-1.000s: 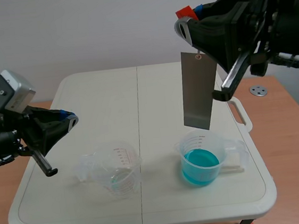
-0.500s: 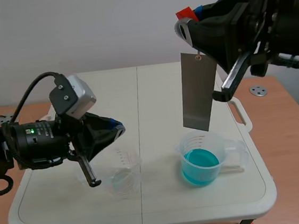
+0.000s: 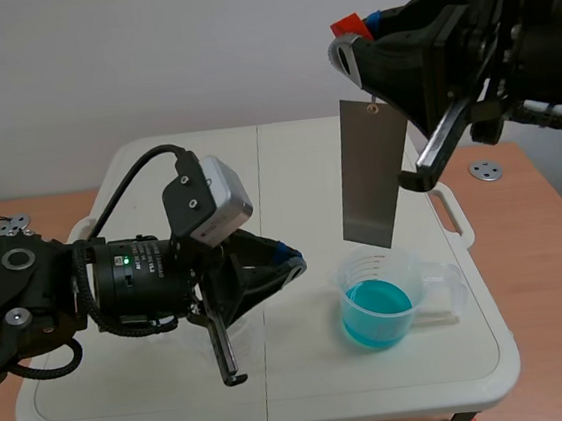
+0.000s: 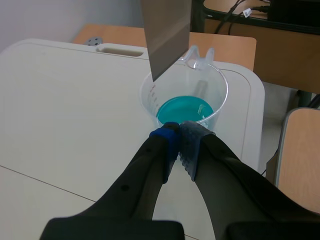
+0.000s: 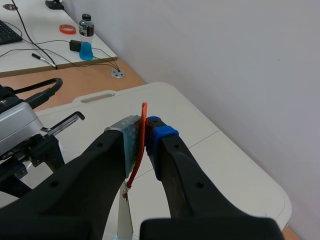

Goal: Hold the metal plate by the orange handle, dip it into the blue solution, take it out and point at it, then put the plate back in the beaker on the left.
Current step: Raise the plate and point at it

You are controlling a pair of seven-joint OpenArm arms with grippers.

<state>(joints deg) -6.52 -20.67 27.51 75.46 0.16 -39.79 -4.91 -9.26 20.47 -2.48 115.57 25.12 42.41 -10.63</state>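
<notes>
Your closed, empty left gripper (image 3: 289, 264) is swinging in to point at the metal plate (image 3: 368, 173), right gripper (image 5: 145, 132) clamping its orange handle (image 5: 143, 150); return pending.

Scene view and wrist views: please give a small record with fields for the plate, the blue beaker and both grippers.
plate: grey rectangular metal plate, hanging upright over the beaker, out of the liquid
handle: thin orange strap, pinched in right gripper
beaker: clear plastic beaker holding blue solution
pointer: left gripper, shut, empty, aimed toward the plate's lower end
</notes>
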